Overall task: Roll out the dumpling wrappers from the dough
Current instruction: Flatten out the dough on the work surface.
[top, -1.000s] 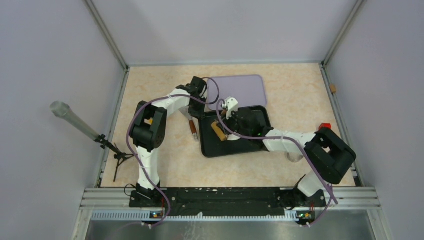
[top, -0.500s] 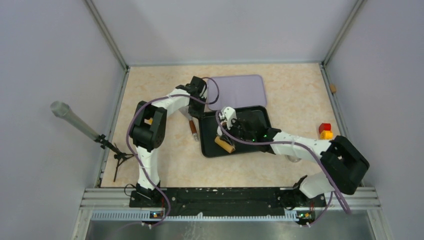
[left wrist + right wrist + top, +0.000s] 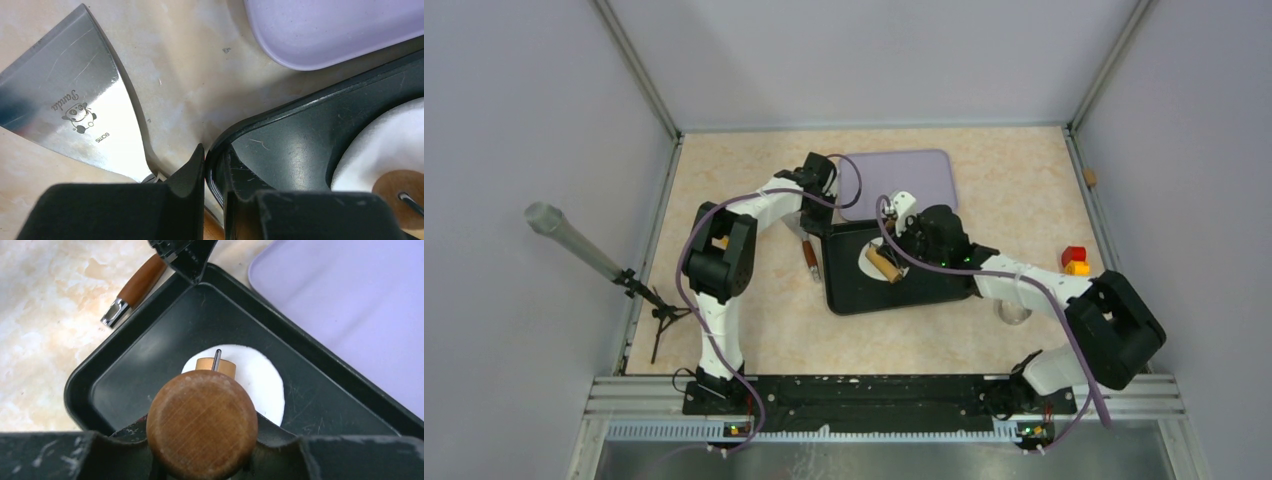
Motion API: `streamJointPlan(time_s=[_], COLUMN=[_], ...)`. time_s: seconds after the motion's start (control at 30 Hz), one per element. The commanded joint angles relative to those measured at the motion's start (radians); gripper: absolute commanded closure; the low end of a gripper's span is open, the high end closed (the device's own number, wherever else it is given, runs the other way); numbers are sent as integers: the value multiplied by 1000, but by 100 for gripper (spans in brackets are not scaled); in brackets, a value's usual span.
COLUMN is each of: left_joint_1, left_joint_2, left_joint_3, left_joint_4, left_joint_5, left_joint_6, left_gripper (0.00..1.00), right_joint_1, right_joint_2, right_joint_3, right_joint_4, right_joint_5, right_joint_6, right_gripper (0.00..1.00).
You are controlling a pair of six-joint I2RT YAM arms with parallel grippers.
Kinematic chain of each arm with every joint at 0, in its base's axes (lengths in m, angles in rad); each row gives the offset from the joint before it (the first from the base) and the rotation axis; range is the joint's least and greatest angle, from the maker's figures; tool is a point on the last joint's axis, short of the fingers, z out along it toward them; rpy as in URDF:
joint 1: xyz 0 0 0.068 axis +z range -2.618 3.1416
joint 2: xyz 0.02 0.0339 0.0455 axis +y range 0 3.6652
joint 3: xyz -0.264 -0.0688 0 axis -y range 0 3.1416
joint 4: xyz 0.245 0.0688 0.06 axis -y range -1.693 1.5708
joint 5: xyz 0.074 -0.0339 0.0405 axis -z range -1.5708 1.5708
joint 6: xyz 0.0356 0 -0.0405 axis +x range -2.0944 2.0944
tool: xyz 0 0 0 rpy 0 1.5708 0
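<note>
Movement is showing only on the right side. The right gripper (image 3: 202, 445), clamped around the round handle of the small wooden rolling pin (image 3: 883, 264), is sitting farther from the arm bases than it was half a second ago, when it was drawing the pin toward the near rim of the black rectangular tray (image 3: 854, 292). The roller is now resting just ahead of and below that gripper, on the soft white dough (image 3: 261, 382), which is lying as a flat oval sheet on the tray floor. I am reading this as a back-and-forth stroke in progress. The dough is flattening, but it is looking too large for a finished piece, and no dumpling wrappers are showing anywhere. The left gripper (image 3: 214, 161) is staying put, its jaws pinched together on the tray's corner rim, apparently bracing it against the strokes.

Counting what is lying about:
- one dough sheet, one rolling pin and one black tray
- one lavender plastic tray (image 3: 904, 176) just beyond the left gripper
- one steel scraper with a brown wooden handle (image 3: 75, 105) on the marbled counter (image 3: 744, 330), just beside the left gripper's outer finger
- one red block (image 3: 1074, 254) and one yellow block (image 3: 1079, 268), well off behind the right gripper
- one small clear glass dish (image 3: 1012, 312) near the right forearm
</note>
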Motion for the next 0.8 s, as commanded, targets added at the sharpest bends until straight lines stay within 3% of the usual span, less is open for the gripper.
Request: streamJointPlan(time_s=[0.0, 0.2, 0.77], left_joint_1=[19, 19, 19], left_joint_2=[-11, -7, -29], left_joint_3=[-28, -27, -34], left_joint_4=[71, 75, 71], left_joint_5=[-36, -20, -19], left_joint_6=[-4, -4, -3], left_gripper=[100, 100, 100], right_joint_1=[-2, 0, -6], right_joint_2=[55, 82, 157], right_joint_3=[-7, -107, -117], right_joint_4=[194, 205, 56], right_joint_5=[60, 27, 76], right_joint_6=[30, 47, 75], right_gripper=[100, 100, 100])
